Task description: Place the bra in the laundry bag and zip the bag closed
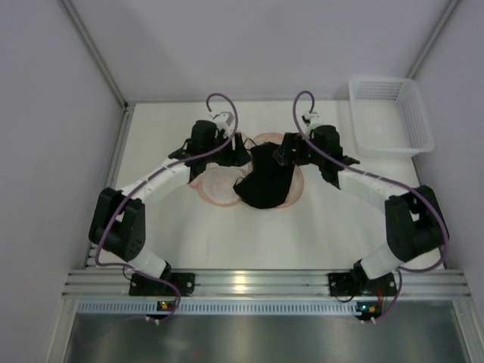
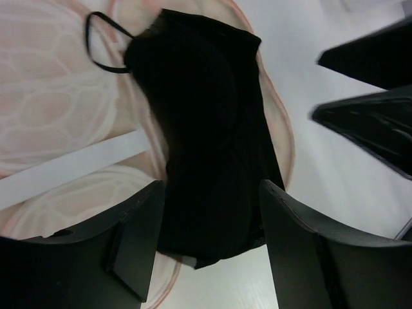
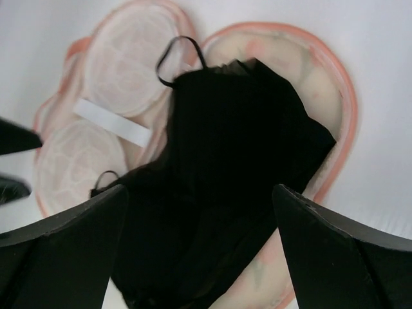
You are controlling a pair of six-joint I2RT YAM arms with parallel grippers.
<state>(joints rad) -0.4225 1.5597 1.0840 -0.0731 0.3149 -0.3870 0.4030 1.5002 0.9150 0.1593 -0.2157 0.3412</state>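
While the left gripper is hovering with its jaws spread and holding nothing, the step in hand appears to be settling the bra inside, with closing and zipping not yet begun. The laundry bag is lying opened flat at mid-table, its pale left half bare apart from a white label strip and a thin strap loop straying onto it. The bra is bunching over the right half, one end seemingly spilling past the pink rim. The right gripper is hanging above it, jaws also wide apart and empty. The next move is probably calling for tucking that overhang and strap in, then folding one half over; loose fabric could be catching in the zip. A white mesh basket is sitting well apart at far right, not obstructing.
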